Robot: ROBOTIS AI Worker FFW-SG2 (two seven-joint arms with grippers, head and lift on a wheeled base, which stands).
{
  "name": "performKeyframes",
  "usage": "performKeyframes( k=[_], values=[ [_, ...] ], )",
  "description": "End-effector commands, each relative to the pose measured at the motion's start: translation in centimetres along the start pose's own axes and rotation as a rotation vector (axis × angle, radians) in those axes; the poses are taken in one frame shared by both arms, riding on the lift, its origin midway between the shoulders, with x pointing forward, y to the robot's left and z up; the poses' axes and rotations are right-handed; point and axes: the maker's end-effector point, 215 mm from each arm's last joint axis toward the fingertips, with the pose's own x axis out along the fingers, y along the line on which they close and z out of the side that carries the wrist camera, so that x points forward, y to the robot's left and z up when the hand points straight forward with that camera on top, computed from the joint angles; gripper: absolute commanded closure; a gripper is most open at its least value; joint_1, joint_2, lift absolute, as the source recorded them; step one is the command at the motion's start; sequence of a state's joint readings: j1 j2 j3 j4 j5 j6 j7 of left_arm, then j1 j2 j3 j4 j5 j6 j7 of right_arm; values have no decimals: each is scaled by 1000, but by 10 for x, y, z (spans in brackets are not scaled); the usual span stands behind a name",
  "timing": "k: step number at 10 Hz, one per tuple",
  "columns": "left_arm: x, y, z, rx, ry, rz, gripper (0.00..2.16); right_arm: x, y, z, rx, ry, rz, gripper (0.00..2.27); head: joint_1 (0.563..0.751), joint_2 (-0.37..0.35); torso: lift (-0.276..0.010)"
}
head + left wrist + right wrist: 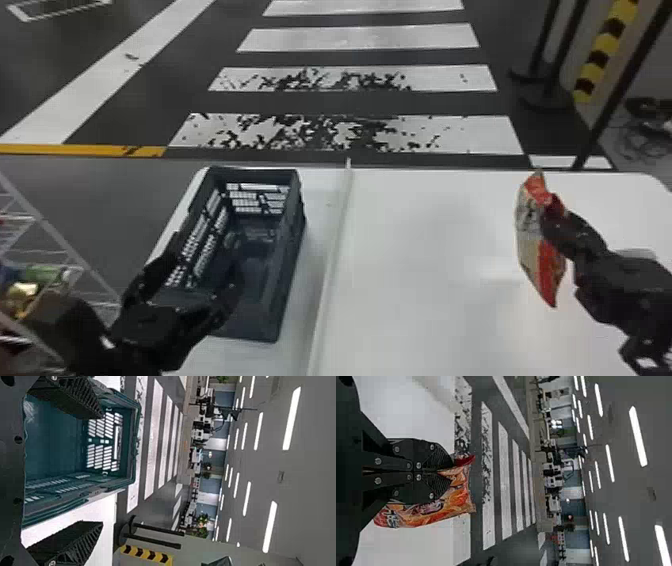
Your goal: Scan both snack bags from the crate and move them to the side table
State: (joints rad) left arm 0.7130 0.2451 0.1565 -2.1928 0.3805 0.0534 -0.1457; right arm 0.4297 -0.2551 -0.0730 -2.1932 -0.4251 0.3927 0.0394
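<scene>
In the head view my right gripper (552,215) is shut on a red and white snack bag (529,250), held above the right part of the white table (425,280). The right wrist view has the right gripper (449,471) pinching an edge of the orange-red snack bag (435,512). My left gripper (200,280) is over the near left part of the dark crate (287,280), its fingers apart. In the left wrist view the left gripper (95,471) stands open with nothing between its fingers, the crate (134,447) beyond. No bag can be made out inside the crate.
A raised seam (332,265) runs between the crate's tabletop and the right one. At the lower left stands a wire rack (55,235) with packaged items. Dark posts (555,65) and a yellow-black striped pole (600,55) stand beyond the table at the right.
</scene>
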Motion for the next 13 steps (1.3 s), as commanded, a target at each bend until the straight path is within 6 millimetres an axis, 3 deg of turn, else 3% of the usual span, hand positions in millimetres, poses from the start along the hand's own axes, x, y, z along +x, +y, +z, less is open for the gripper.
performKeyframes(
  k=[1,3,6,9,12,13],
  values=[
    [3,-2,2,-1,-5,-4,39,-15,-28,5,281,-50,-39,2246,695,61,-95],
    [6,-6,2,-5,-8,-12,39,-29,-44,-10,566,-86,-33,2246,695,6,-95],
    [7,-12,1,-10,-8,-23,39,-49,-80,-27,825,-176,-106,2246,695,-39,-95],
    [7,-16,-3,-14,-3,-36,39,-53,-123,-82,1050,-219,-215,2246,695,-113,-95],
    [10,-14,-10,-21,0,-34,39,-71,-148,-123,1058,-266,-384,2243,695,-154,-95],
    [12,-15,-12,-23,0,-36,39,-80,-141,-133,1020,-249,-404,1976,695,-167,-95]
  ],
)
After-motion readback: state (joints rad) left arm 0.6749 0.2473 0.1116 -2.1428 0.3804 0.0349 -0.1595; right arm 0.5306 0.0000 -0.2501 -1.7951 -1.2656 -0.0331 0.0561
